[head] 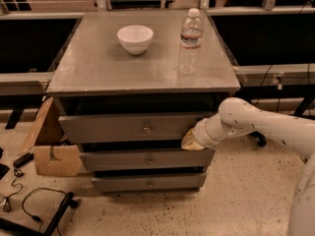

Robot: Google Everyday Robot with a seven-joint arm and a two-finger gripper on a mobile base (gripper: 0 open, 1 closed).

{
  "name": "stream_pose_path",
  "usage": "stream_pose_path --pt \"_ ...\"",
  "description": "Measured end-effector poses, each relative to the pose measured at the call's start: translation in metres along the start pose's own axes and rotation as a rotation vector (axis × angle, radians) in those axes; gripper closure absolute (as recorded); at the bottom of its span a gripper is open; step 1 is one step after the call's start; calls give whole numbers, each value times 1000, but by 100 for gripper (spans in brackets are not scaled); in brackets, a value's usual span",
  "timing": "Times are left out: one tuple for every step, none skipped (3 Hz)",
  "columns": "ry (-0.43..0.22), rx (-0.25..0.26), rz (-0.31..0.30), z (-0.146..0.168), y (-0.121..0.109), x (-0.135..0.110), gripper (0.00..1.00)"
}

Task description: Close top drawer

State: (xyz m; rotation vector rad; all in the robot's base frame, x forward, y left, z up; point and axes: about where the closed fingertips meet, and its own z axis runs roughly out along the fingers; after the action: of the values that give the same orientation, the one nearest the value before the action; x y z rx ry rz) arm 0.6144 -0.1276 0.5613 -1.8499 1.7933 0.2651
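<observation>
The top drawer point(113, 128) is the upper grey front panel of the cabinet, with a small round metal knob point(146, 129) at its centre. A dark gap shows between it and the table top, so it stands out slightly. My gripper point(191, 141) is at the end of the white arm point(256, 124) that reaches in from the right. It rests against the right end of the top drawer's front, at its lower corner. The gripper's tip looks yellowish and is partly hidden by the wrist.
A white bowl point(135, 37) and a clear water bottle point(189, 41) stand on the grey cabinet top point(98, 68). The middle drawer point(113, 160) and bottom drawer point(123, 184) stand out slightly. A cardboard box point(54, 154) and cables point(29, 205) lie on the floor at left.
</observation>
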Motion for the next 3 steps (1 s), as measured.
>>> stream_pose_path --pt "0 0 0 0 1 0 82" --pt "0 0 0 0 1 0 59" --pt "0 0 0 0 1 0 36"
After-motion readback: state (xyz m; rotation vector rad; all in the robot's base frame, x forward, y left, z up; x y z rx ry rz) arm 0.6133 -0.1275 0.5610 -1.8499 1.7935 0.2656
